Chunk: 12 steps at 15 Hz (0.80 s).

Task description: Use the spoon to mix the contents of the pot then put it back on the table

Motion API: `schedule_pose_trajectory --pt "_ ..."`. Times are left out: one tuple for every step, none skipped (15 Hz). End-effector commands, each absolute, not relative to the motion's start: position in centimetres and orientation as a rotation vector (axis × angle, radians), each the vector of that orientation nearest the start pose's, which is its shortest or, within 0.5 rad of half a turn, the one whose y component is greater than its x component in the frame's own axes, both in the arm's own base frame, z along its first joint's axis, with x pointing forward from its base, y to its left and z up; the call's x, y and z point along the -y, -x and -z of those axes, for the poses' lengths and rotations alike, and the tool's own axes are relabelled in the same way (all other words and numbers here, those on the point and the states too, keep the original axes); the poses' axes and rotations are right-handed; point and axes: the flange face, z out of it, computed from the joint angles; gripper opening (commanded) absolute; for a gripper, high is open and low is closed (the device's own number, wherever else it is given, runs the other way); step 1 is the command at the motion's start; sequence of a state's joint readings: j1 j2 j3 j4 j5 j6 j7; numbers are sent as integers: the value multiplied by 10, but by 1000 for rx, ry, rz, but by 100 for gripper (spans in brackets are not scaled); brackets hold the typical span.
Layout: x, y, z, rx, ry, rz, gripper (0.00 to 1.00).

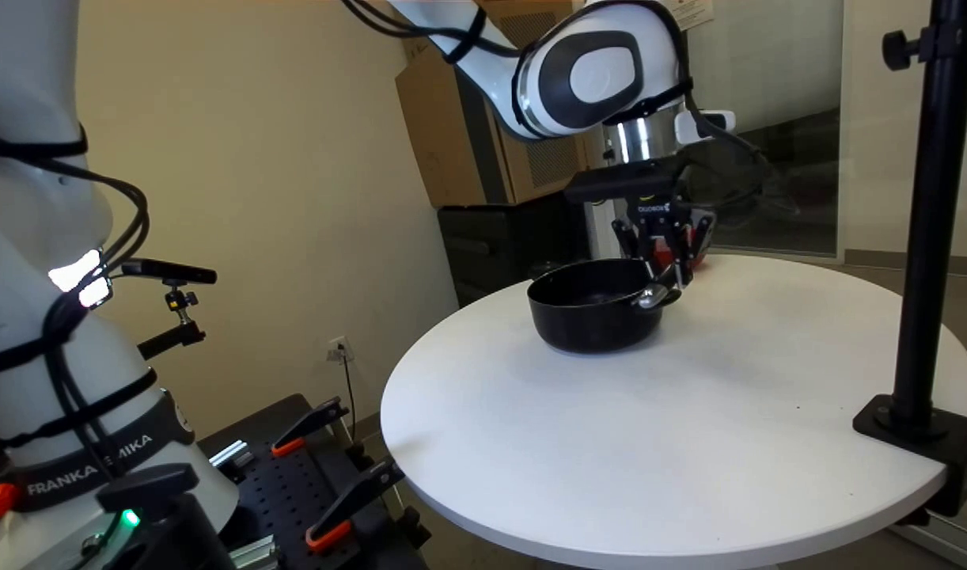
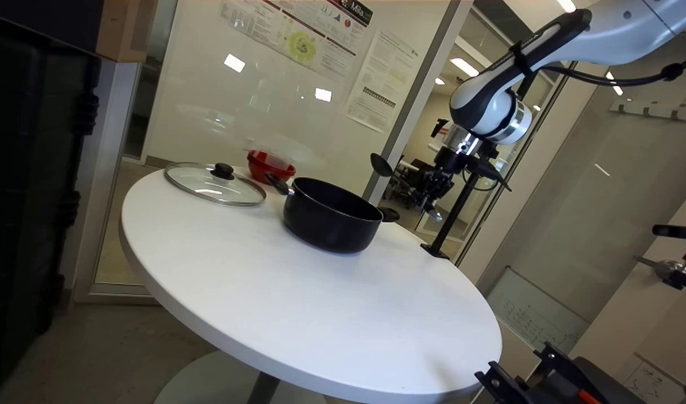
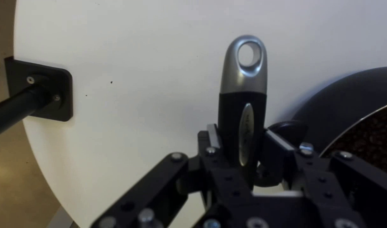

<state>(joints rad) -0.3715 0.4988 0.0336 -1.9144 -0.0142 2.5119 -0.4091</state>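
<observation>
The gripper (image 3: pixel 245 137) snugly pinches the spoon (image 3: pixel 242 107), long axis running up the wrist frame; the pot (image 3: pixel 342 101) is at the right edge; stirring, I'd guess, means heading that way.

"FRANKA …MIKA", arm base (image 1: pixel 145 459); "Mila.", poster (image 2: pixel 301 45); "ROBOTIQ", hsg. (image 1: pixel 650 204) abv. fingers (image 1: pixel 678 241).

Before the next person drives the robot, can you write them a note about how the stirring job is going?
Gripper: closed on the handle of the black spoon.
Spoon: held up off the round white table, bowl outside the black pot.
Pot: on the table, with dark brown pieces in it.
Glass lid: off, lying on the table.
Done: spoon in the gripper, pot open.
Left: stir, unless that's done already; these pictures can't tell. Then put the spoon back on the table.
</observation>
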Motion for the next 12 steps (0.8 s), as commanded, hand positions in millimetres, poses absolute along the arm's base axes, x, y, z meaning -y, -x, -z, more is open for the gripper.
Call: schedule_pose_trajectory --pt "190 -600 -270 291 3132 -6 8" --pt "180 -601 -278 335 3133 -61 8" --pt "173 -603 -284 369 3140 -98 8" --pt "162 -604 -292 400 3154 -120 8" --pt "153 -606 -300 439 3164 -141 8" --pt "140 -606 -308 501 3177 -166 8" --pt "131 -607 -315 568 3173 -204 8" --pt "118 -606 -323 663 3169 -271 8" --pt "107 -606 -331 723 3184 -323 8" --pt "95 -606 -338 772 3206 -382 8" --pt "86 -608 -344 829 3222 -435 8" --pt "75 -608 -349 879 3251 -483 8"
